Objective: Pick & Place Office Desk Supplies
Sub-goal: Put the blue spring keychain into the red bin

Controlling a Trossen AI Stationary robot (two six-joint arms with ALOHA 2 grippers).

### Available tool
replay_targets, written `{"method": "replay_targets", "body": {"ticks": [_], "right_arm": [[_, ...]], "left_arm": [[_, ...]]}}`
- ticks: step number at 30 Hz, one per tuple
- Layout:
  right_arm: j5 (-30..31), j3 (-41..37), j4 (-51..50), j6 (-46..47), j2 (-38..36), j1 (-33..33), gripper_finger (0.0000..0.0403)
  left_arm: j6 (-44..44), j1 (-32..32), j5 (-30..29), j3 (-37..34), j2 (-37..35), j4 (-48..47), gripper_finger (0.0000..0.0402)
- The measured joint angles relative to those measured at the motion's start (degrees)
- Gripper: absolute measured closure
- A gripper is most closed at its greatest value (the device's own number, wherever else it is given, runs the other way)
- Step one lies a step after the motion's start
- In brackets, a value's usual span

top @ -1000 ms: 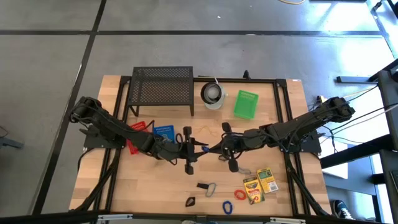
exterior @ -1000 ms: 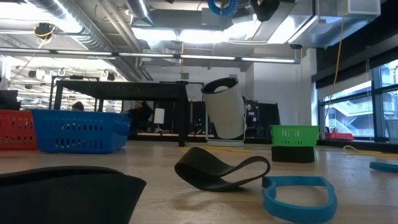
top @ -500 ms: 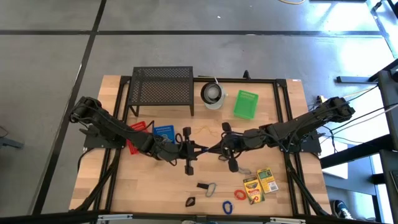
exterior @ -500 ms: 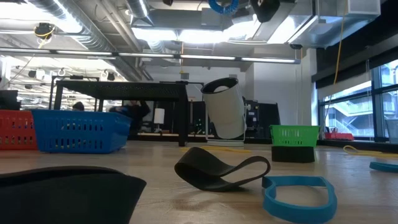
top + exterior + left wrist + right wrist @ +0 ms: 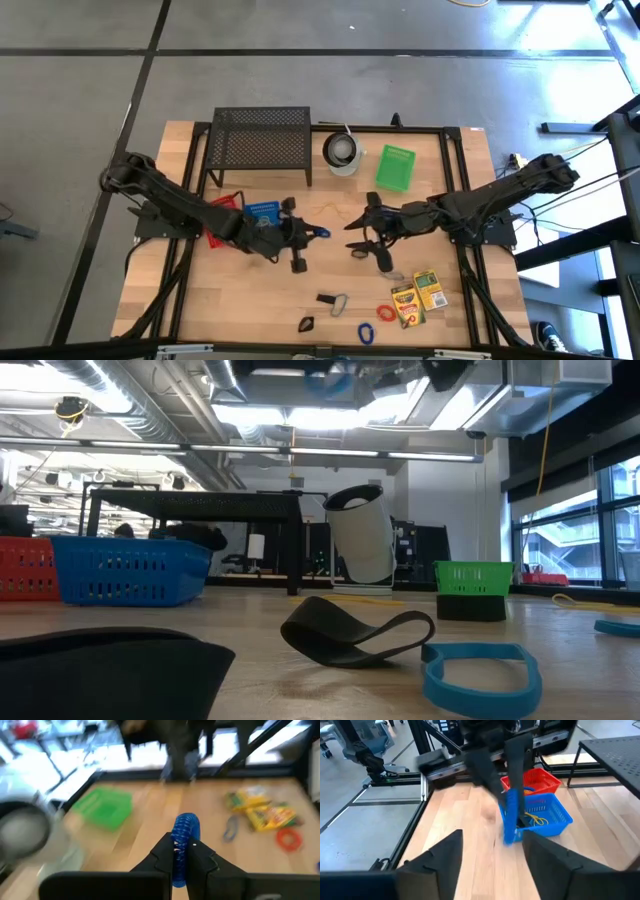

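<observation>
Two grippers over the bench point(image 5: 250, 310): left gripper point(image 5: 318, 232) clamps a blue rubber band point(image 5: 184, 845), right gripper point(image 5: 352, 234) spread open, empty.

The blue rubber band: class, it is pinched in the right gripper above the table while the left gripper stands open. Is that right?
No, the sides are swapped. The left wrist view shows the left gripper shut on the blue rubber band; the right wrist view shows the right gripper open.

Pale wood-grain table point(image 5: 240, 300), black metal mesh rack point(image 5: 260, 140)
</observation>
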Motion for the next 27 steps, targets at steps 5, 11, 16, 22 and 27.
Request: {"method": "replay_targets", "body": {"ticks": [5, 11, 16, 22, 27], "right_arm": [[-0.02, 0.0, -8.46, 4.92, -4.16, 0.28, 0.0175], [-0.01, 0.0, -17.18, 10.16, -5.02, 0.28, 0.0182], [0.03, -0.04, -19.71, 10.33, -4.55, 0.28, 0.0193], [0.7, -0.04, -22.51, 11.59, -4.5, 0.28, 0.0205], [3.68, -0.04, -30.68, 17.16, -4.5, 0.28, 0.0214]], "left_arm": [[-12.67, 0.0, -0.06, 0.0, -5.3, -19.55, 0.0385], [-37.43, -0.33, 6.21, 0.0, -10.29, -51.76, 0.0385], [-56.18, -1.38, 12.44, -0.36, -11.17, -71.92, 0.0384], [-65.99, -2.17, 16.07, -5.16, -11.17, -75.66, 0.0384], [-69.42, -2.36, 20.68, -9.96, -11.15, -74.55, 0.0384]]}}
